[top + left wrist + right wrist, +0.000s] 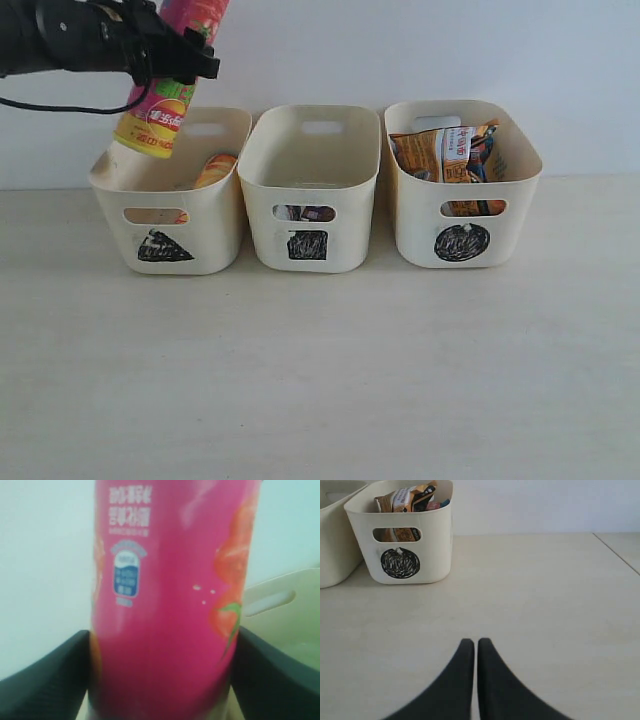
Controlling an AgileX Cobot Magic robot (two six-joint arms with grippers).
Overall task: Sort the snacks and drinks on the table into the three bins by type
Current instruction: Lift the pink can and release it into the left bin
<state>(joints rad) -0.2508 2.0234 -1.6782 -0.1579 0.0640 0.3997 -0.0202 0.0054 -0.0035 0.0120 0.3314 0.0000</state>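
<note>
Pale beige wood-grain table (320, 380) carries three cream plastic bins (312, 165). Left gripper (175, 62), spread wide, clamps one tall pink chip tube (160, 112) tilted above the triangle-marked bin (215, 230); right gripper (476, 647) is pressed together, empty.

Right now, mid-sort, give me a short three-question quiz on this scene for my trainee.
1. True or false: the left jaws hold the tall pink chip tube tilted over the cream plastic bin marked with a triangle.
2. Which bin holds the crinkly orange-brown bag? A triangle, B square, C circle.
3. Complete: the right jaws are ___.
Key: 1 true; 2 C, the circle-marked cream bin; 3 shut.
</note>
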